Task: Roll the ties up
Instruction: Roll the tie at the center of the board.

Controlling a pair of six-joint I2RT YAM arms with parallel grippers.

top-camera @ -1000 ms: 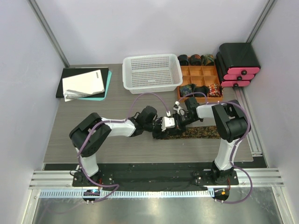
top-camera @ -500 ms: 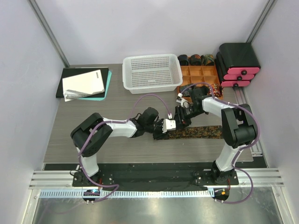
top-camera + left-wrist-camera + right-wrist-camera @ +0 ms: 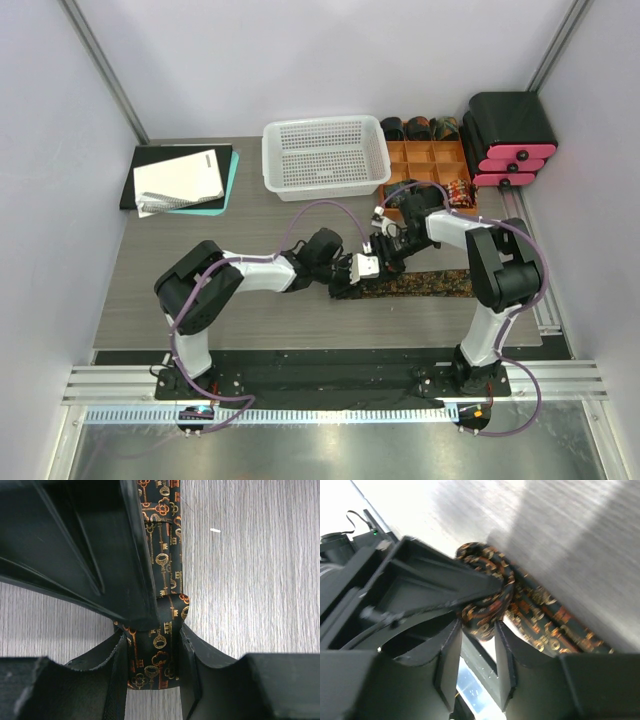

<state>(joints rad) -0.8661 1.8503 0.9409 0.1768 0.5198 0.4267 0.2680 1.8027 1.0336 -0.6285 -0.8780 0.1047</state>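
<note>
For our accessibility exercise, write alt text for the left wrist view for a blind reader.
A dark tie printed with gold keys lies gripped between the two fingers of the left hand on a grey wood-grain table. Another dark finger crosses from upper left, over its fold.

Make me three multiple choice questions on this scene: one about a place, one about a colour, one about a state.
1. Where does the white plastic mesh basket stand?
A) just left of the orange compartment tray
B) on the floor
C) in the air

2. What colour is the key pattern on the long dark fabric tie?
A) white
B) gold
C) blue

3. How does that tie lie?
A) wholly flat
B) fully rolled, inside the basket
C) coiled at one end, the rest flat on the grey wooden table

Answers:
1 A: the top view shows them side by side at the far edge.
2 B: the left wrist view shows gold keys on dark cloth.
3 C: the right wrist view shows a coil, and the top view shows a flat strip.
</note>
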